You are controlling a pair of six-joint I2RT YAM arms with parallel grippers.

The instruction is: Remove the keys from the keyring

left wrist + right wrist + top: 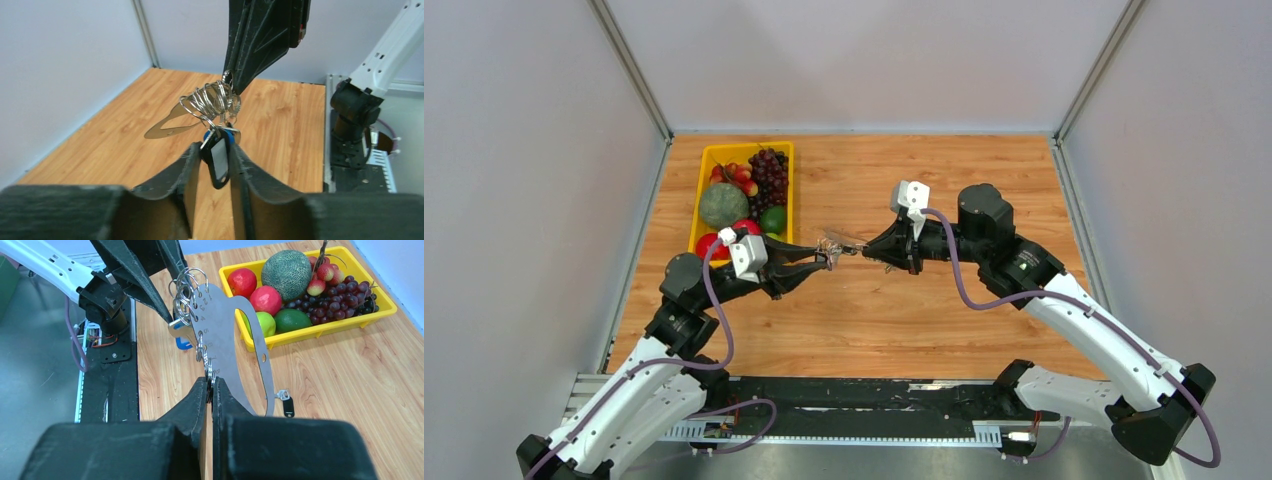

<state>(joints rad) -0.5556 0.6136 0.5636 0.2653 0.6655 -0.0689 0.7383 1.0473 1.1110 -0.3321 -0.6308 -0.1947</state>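
One yellow tray (325, 330) is the only container on the table (944, 330), parked in the far-left corner close to the left wall. It's packed: a netted green melon (288, 267), two red apples (242, 281), two green fruits (292, 320), dark grapes (350, 292) and a few small reddish fruits at the back. The rest of the wood is open, with loads of room to the right and toward the near edge. Pale grey walls (544, 150) box in three sides.

Both grippers meet roughly mid-table, just off the tray's near-right corner, and the keyring (210, 102) hangs in the air between them, clear of the wood. It's a bunch of wire rings threaded onto a flat steel plate (225, 340) with numbered holes. The right gripper (210, 384) is clamped tight on a ring at one end of it. The left gripper (215, 150) has its jaws part-way apart, with the black head of one of the keys (218, 167) hanging between the fingers. Can't tell whether the pads actually pinch it. A blue head peeks out just behind. Another black-headed key (287, 407) lies loose on the wood near the tray's front wall, apart from everything else.
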